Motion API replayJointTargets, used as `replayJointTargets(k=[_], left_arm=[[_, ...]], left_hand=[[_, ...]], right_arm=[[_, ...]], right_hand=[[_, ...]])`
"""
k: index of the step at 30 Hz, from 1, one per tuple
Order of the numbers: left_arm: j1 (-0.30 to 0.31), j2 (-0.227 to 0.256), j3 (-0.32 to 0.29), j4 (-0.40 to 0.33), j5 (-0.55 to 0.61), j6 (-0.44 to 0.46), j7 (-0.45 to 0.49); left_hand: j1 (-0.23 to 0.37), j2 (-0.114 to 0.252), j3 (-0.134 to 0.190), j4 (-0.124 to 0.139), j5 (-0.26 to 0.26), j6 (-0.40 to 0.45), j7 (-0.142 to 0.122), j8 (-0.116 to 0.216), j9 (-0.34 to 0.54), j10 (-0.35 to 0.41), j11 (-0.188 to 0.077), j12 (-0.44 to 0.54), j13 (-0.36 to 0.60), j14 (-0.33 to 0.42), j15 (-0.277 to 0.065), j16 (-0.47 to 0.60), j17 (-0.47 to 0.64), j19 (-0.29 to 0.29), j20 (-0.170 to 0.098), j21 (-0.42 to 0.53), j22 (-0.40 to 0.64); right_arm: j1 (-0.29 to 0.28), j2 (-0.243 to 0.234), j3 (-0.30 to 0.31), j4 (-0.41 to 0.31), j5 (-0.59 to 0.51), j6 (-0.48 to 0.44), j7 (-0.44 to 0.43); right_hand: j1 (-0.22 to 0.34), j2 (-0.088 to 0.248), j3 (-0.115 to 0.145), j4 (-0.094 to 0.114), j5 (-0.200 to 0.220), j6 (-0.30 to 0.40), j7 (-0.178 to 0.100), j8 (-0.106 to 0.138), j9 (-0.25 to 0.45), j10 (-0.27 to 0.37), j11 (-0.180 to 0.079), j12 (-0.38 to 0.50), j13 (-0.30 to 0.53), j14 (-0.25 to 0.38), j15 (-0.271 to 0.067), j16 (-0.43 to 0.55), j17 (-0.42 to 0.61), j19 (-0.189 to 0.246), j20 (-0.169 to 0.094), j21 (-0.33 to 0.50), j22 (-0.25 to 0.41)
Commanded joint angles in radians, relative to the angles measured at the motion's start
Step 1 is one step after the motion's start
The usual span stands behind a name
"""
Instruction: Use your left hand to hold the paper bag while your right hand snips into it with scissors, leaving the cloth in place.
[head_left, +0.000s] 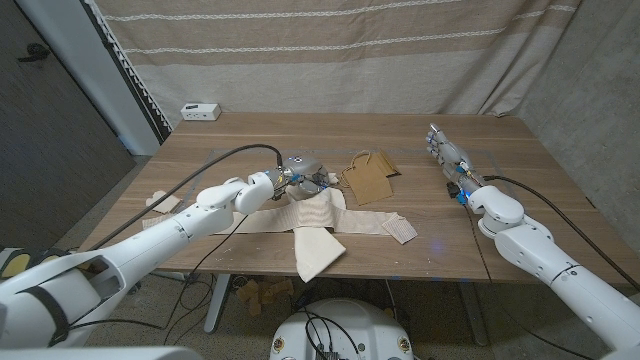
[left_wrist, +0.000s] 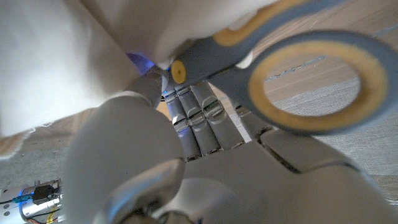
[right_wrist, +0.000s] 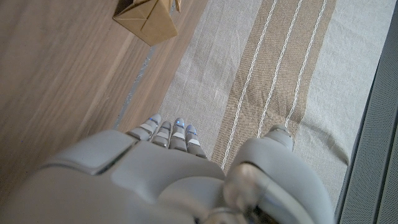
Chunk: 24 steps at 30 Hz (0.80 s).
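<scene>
Fingers (left_wrist: 199, 124) of your left hand (head_left: 285, 180) are curled down right at the scissors (left_wrist: 298, 74), grey-and-yellow handle loop just beyond the fingertips on the cloth (head_left: 318, 228), and the hand is gripping the scissors. Paper bag (head_left: 367, 178) lies flat just beside the cloth's far right edge, untouched, and your left hand sits at the middle of the cloth's far edge, apart from the bag. Your right hand (head_left: 452, 165) is well right of the bag, fingers straight and together, holding nothing
</scene>
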Motion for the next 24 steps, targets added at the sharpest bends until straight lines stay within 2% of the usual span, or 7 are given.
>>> replayJointTargets(k=[1, 2, 5, 8, 17, 24], left_arm=[[0.045, 0.017, -0.063, -0.067, -0.085, 0.057, 0.093], [0.048, 0.019, -0.065, -0.071, -0.083, 0.061, 0.097], [0.057, 0.024, -0.074, -0.075, -0.085, 0.066, 0.114], [0.065, 0.027, -0.083, -0.076, -0.084, 0.068, 0.143], [0.089, 0.022, -0.126, -0.08, -0.15, 0.07, 0.188], [0.105, 0.019, -0.15, -0.09, -0.207, 0.073, 0.19]], left_hand=[[-0.006, 0.025, 0.029, 0.036, 0.007, -0.005, -0.016, -0.007, 0.011, 0.048, -0.061, 0.003, 0.018, 0.062, -0.016, 0.003, 0.054, -0.017, -0.126, 0.01, 0.007], [-0.019, 0.035, 0.028, 0.042, 0.008, -0.022, -0.029, -0.018, 0.015, 0.044, -0.061, 0.01, 0.028, 0.057, -0.017, 0.002, 0.058, -0.028, -0.126, 0.015, 0.01], [-0.053, 0.055, 0.023, 0.059, 0.011, -0.025, -0.031, -0.025, 0.033, 0.025, -0.063, 0.027, 0.058, 0.037, -0.018, -0.01, 0.066, -0.053, -0.125, 0.029, 0.017], [-0.057, 0.058, 0.024, 0.059, 0.012, -0.028, -0.037, -0.028, 0.037, 0.017, -0.064, 0.03, 0.066, 0.028, -0.017, -0.015, 0.067, -0.058, -0.125, 0.033, 0.019], [-0.055, 0.046, 0.026, 0.036, 0.011, 0.01, -0.033, -0.018, 0.046, 0.029, -0.062, 0.057, 0.093, 0.016, -0.017, -0.033, 0.066, -0.068, -0.128, 0.05, 0.024], [-0.054, 0.046, 0.028, 0.028, 0.01, 0.019, -0.03, -0.017, 0.049, 0.029, -0.062, 0.061, 0.097, 0.014, -0.017, -0.04, 0.064, -0.065, -0.128, 0.061, 0.026]], right_arm=[[-0.004, -0.01, 0.001, -0.002, 0.006, -0.003, 0.017], [-0.003, -0.01, -0.001, -0.003, 0.007, -0.007, 0.017], [0.0, -0.006, -0.004, -0.001, 0.009, -0.009, 0.018], [0.001, -0.006, -0.006, 0.001, 0.007, -0.006, 0.021], [0.0, -0.009, -0.002, -0.002, 0.01, -0.006, 0.022], [0.002, -0.009, -0.001, 0.0, 0.013, -0.006, 0.024]], right_hand=[[0.008, 0.006, 0.005, 0.003, 0.003, 0.0, 0.0, 0.005, 0.005, 0.001, -0.005, 0.007, 0.002, 0.001, -0.006, 0.001, 0.002, 0.0, 0.01, 0.006, 0.002], [0.009, 0.006, 0.006, 0.003, 0.003, 0.0, 0.0, 0.005, 0.005, 0.001, -0.005, 0.007, 0.002, 0.001, -0.007, 0.001, 0.002, 0.001, 0.01, 0.006, 0.002], [0.01, 0.007, 0.006, 0.003, 0.003, 0.0, -0.001, 0.005, 0.005, 0.002, -0.006, 0.008, 0.002, 0.002, -0.007, 0.001, 0.002, 0.003, 0.011, 0.007, 0.002], [0.01, 0.008, 0.007, 0.002, 0.003, 0.0, 0.0, 0.005, 0.005, 0.002, -0.004, 0.008, 0.002, 0.002, -0.006, 0.001, 0.002, 0.004, 0.012, 0.007, 0.002], [0.012, 0.009, 0.008, 0.002, 0.003, 0.0, 0.002, 0.005, 0.005, 0.005, -0.006, 0.009, 0.002, 0.004, -0.006, 0.001, 0.002, 0.008, 0.012, 0.008, 0.002], [0.013, 0.009, 0.008, 0.002, 0.002, 0.0, 0.002, 0.005, 0.004, 0.007, -0.006, 0.009, 0.002, 0.006, -0.007, 0.002, 0.002, 0.011, 0.013, 0.009, 0.002]])
